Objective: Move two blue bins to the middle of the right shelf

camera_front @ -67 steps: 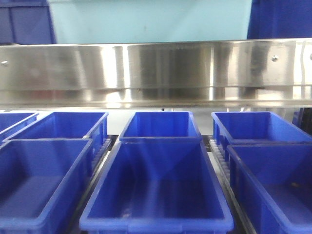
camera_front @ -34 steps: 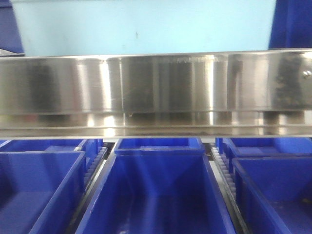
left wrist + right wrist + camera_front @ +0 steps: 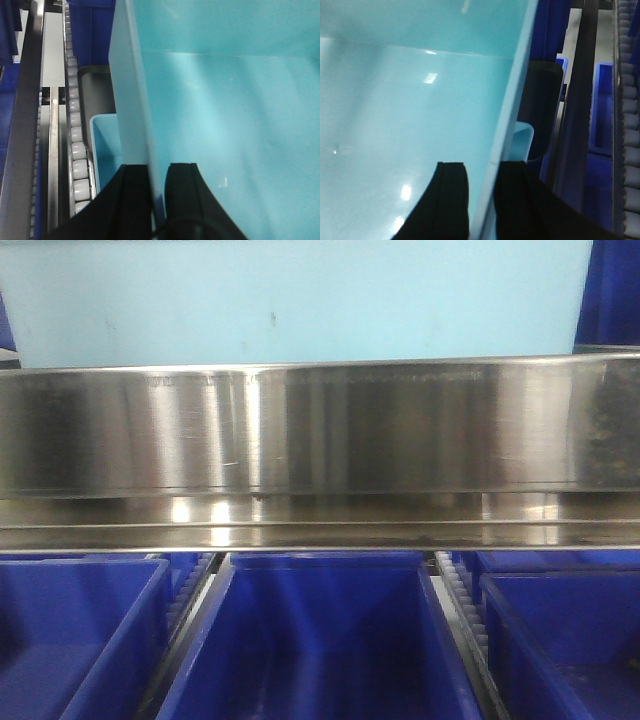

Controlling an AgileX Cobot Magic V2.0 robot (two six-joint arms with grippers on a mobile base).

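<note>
A light blue bin (image 3: 300,300) fills the top of the front view, above a steel shelf rail (image 3: 320,430). In the left wrist view my left gripper (image 3: 157,167) is shut on the bin's left wall (image 3: 135,90), one finger on each side. In the right wrist view my right gripper (image 3: 487,165) is shut on the bin's right wall (image 3: 512,95) the same way. The rim of a second light blue bin (image 3: 102,145) shows just outside and below the held wall, and also in the right wrist view (image 3: 524,137); it looks nested under the first.
Dark blue bins (image 3: 320,640) stand in rows on the shelf level below the rail, left (image 3: 70,640), middle and right (image 3: 570,640). White roller tracks (image 3: 75,130) and dark frame bars (image 3: 577,100) run beside the held bin. More dark blue bins sit beyond (image 3: 602,105).
The steel rail and the dark blue bins have dropped lower in the front view and look nearer. The light blue bin now takes up more of the top.
</note>
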